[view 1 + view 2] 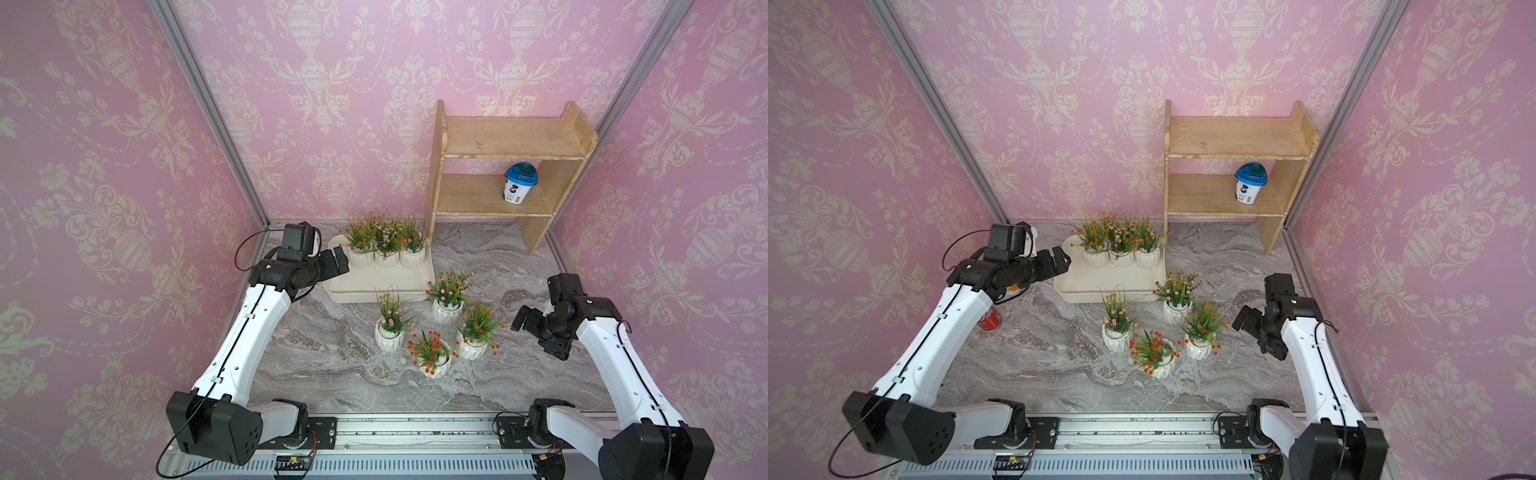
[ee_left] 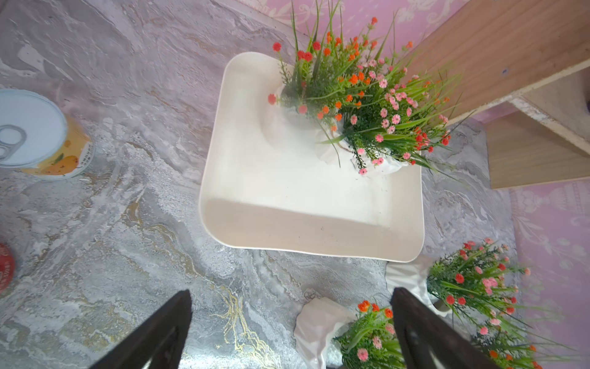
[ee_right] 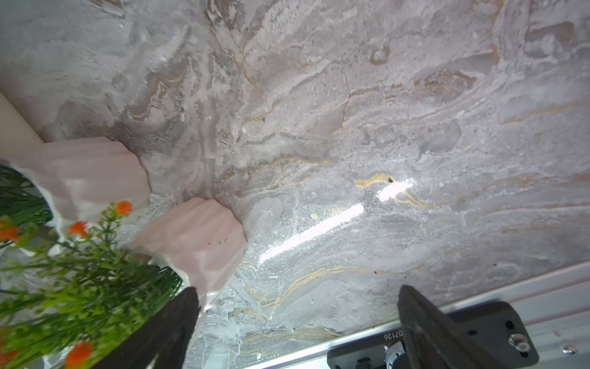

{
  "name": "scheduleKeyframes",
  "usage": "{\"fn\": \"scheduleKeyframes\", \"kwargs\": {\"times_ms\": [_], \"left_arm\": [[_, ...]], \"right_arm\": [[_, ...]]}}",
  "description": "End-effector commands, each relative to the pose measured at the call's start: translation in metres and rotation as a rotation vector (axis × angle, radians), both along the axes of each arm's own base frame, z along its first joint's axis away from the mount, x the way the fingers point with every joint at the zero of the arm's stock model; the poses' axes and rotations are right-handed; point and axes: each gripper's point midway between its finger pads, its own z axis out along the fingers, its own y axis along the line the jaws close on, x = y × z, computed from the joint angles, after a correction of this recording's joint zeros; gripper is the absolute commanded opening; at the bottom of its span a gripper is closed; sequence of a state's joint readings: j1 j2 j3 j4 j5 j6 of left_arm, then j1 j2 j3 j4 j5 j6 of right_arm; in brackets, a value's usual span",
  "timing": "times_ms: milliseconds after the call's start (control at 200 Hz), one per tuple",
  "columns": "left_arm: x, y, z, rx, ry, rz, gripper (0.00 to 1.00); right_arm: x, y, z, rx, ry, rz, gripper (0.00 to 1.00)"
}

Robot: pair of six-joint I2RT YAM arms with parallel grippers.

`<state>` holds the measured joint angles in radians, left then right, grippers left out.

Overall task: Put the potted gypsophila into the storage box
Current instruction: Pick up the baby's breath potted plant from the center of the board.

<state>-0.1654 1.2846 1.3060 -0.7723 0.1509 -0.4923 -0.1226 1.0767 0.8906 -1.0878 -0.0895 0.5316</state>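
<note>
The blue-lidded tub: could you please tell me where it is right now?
In both top views the blue-lidded tub stands on the lower tier of the wooden shelf, near its right end, against the back wall.

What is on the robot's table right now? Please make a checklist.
Surface: grey marbled tabletop, no spills seen.
Job's things: three potted gypsophila stand inside the storage box along its far side; four pots stand outside on the tabletop.
Clutter: wooden shelf holding a blue-lidded tub; red can and fruit can near the left arm.
Grippers: left gripper by the box's left rim, jaws open, empty; right gripper beside the outside pots, jaws open, empty.
Cables: black cable loops at the left wrist.
Surroundings: pink patterned walls, metal rail in front.
</note>
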Motion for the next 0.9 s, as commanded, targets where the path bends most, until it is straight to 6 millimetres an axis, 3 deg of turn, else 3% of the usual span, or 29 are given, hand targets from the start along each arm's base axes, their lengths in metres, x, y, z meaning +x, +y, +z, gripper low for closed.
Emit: {"fn": "scheduleKeyframes", "kwargs": {"times_ms": [0,120,210,420,630,896], "left_arm": [[-0.007,-0.013,-0.01,-0.03,0.042,-0.097,0.99],[-0.012,-0.012,-0.021,-0.012,0.083,-0.113,0.99],[-0.019,-0.01,-0.022,-0.013,0.064,-0.105,0.99],[-0.045,0.021,-0.032,0.087,0.054,0.014,0.99],[-0.065,0.027,-0.049,0.111,0.111,0.019,0.99],[-0.076,0.031,-0.063,0.133,0.173,0.024,0.99]], "right_arm": [[-0.015,0.004,-0.004,0.018,0.021,0.015,0.98],[-0.023,0.017,-0.011,0.082,0.027,0.067,0.93],[-0.022,0.024,-0.003,0.112,-0.012,0.089,0.91],[-0.024,0.038,-0.001,0.186,-0.029,0.119,0.86],[-0.019,0.054,-0.007,0.207,-0.041,0.168,0.81],[-0.008,0.067,-0.013,0.173,-0.039,0.231,0.79]]}}
